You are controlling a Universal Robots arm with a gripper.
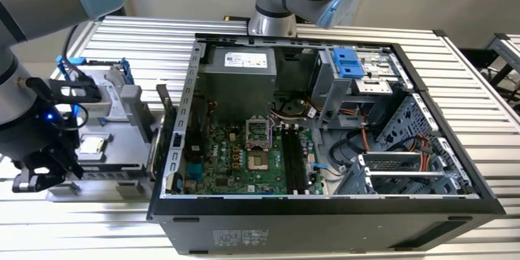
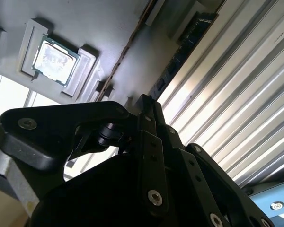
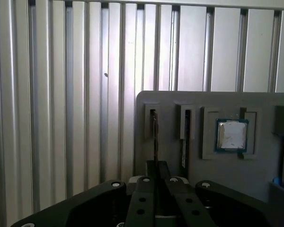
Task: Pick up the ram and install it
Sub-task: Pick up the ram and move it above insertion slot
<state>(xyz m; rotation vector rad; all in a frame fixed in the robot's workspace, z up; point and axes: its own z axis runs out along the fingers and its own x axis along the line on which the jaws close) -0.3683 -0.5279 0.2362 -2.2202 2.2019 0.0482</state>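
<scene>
Item: ram (image 3: pixel 154 135), a thin stick seen edge-on in the first wrist view, held upright above a narrow slot of a grey holder tray (image 3: pixel 170 101), near the tray edge that faces bare tabletop (image 3: pixel 61 94). Gripper (image 3: pixel 157 164): black, linkages folded inward, fingers (image 3: pixel 150 169) drawn together on the ram's upper edge, pinching it with the stick raised out of its slot. Adjacent slot: second memory stick (image 3: pixel 185 137), dark, also upright, just beside and parallel to the ram, apart from the gripper. Same tray, beyond that slot: square silver processor (image 3: pixel 232 135) lying flat in a recessed pocket. Exterior view: the tray lies on the ribbed metal tabletop toward the edge at the exterior view's left, with the gripper (image 1: pixel 36 175) lowered over its near corner. A hard drive in a blue bracket (image 1: pixel 89 83) stands at the tray's far end. Open computer case (image 1: pixel 325 223): laid on its side at the tabletop's middle, just beside the tray. It contains a green motherboard (image 1: pixel 235 162) with long dark memory sockets (image 1: pixel 296 162), well apart from the ram.
</scene>
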